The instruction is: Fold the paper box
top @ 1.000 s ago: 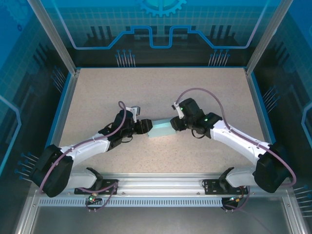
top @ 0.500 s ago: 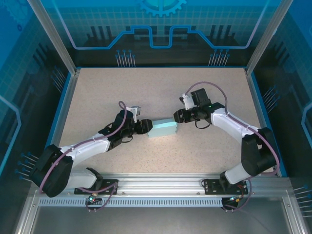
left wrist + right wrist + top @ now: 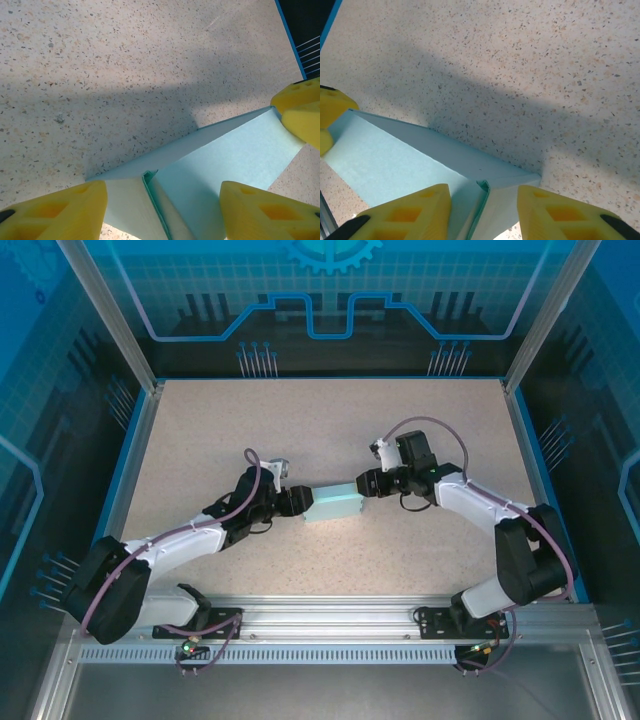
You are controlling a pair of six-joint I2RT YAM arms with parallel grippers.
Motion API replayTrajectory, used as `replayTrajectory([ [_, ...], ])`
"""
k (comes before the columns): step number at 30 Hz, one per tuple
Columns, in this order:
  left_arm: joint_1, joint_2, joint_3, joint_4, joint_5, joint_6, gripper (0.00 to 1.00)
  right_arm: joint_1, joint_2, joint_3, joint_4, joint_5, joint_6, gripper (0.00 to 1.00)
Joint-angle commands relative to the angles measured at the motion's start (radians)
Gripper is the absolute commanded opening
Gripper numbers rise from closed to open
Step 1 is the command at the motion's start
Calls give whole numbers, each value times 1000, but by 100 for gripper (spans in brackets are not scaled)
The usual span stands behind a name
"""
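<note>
Left tool: I hold the paper box by one end.
Right tool: mine straddles the other end; grip, I cannot tell.

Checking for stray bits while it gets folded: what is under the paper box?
The paper box lies on the speckled table, with the left gripper at one end and the right gripper at the other. The patch beneath it is covered, so anything there cannot be seen.

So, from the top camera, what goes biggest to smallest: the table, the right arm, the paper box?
1. table
2. right arm
3. paper box
The arm may sit a bit nearer the camera, but the gaps are big.
</note>
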Motion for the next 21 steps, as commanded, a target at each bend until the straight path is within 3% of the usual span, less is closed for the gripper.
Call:
replayTrajectory([
  [1,-6,15,-26,-92,-32,8,64,-1,39,-79,-96,46,2,39],
  [12,14,-45,-8,-97,13,-52,69,3,37,-108,-76,61,8,38],
  [21,55,-62,-43,-119,106,-129,60,13,37,-100,-79,71,11,39],
])
